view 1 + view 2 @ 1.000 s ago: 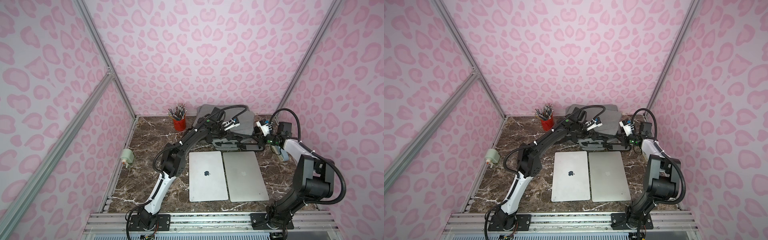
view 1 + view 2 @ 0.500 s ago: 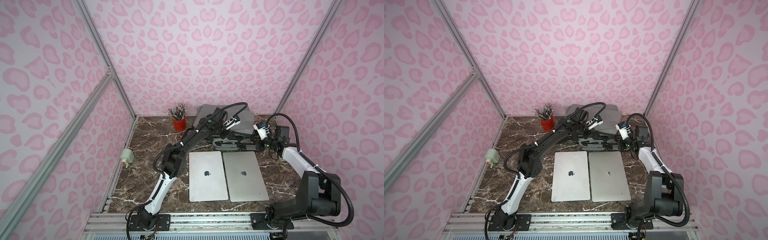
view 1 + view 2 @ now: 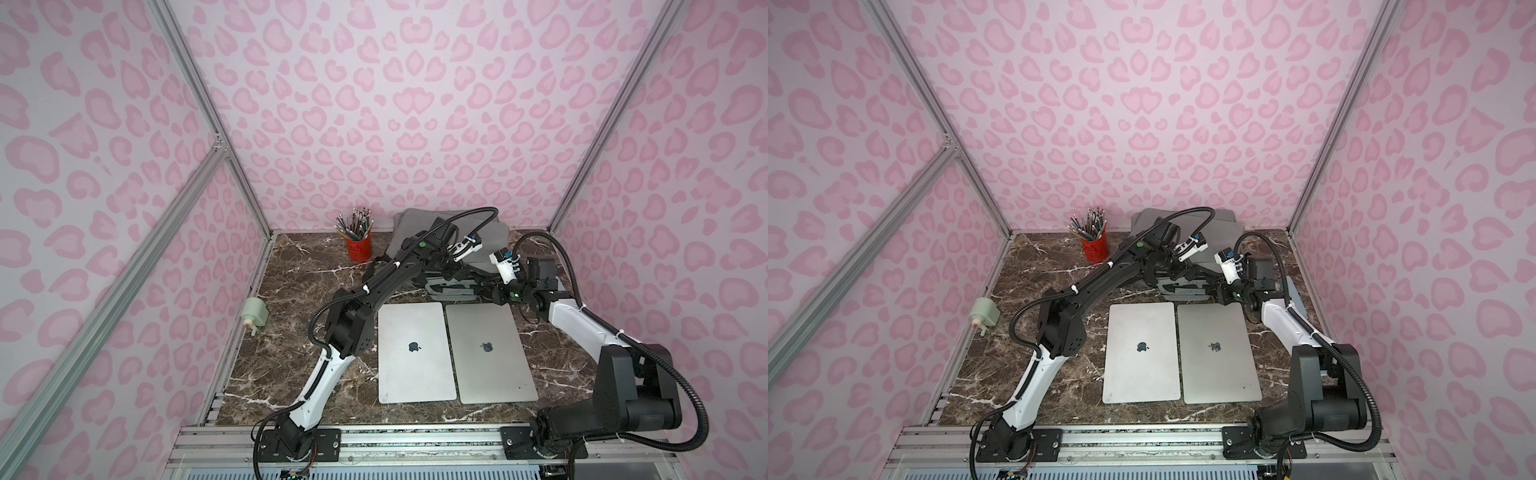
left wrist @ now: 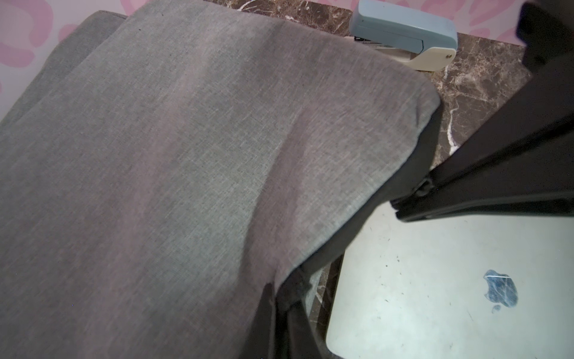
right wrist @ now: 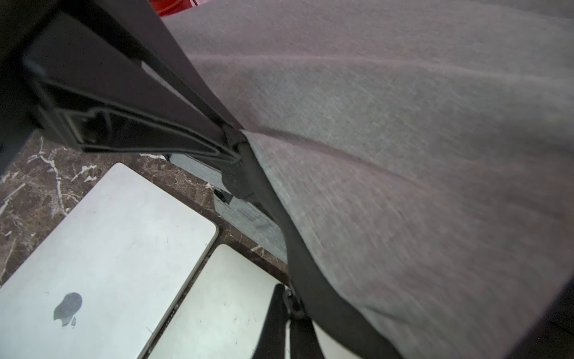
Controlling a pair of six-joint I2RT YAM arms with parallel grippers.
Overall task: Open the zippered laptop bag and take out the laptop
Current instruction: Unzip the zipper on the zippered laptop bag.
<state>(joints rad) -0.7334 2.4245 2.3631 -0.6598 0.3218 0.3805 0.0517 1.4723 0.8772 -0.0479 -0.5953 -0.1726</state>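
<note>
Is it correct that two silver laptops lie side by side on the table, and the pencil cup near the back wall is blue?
Not quite. The pencil cup is red, not blue; both top views show it. The rest holds: two silver laptops lie side by side on the table, and the cup stands near the back wall.

1. A brown marble-patterned tabletop (image 3: pixel 1059 286) sits between pink walls printed with darker pink blotches (image 3: pixel 1142 104).
2. Two closed silver laptops with dark logos lie flat side by side, edges nearly touching: one on the left (image 3: pixel 1140 353), one on the right (image 3: pixel 1217 353).
3. Behind them lies a grey fabric laptop bag (image 3: pixel 1221 232).
4. Both arms reach over the bag's near edge; the left gripper (image 3: pixel 1187 276) and right gripper (image 3: pixel 1219 291) are close together there.
5. A red cup of pencils (image 3: pixel 1094 247) stands near the back wall.
6. A pale green bottle rests at the table's left edge.
</note>
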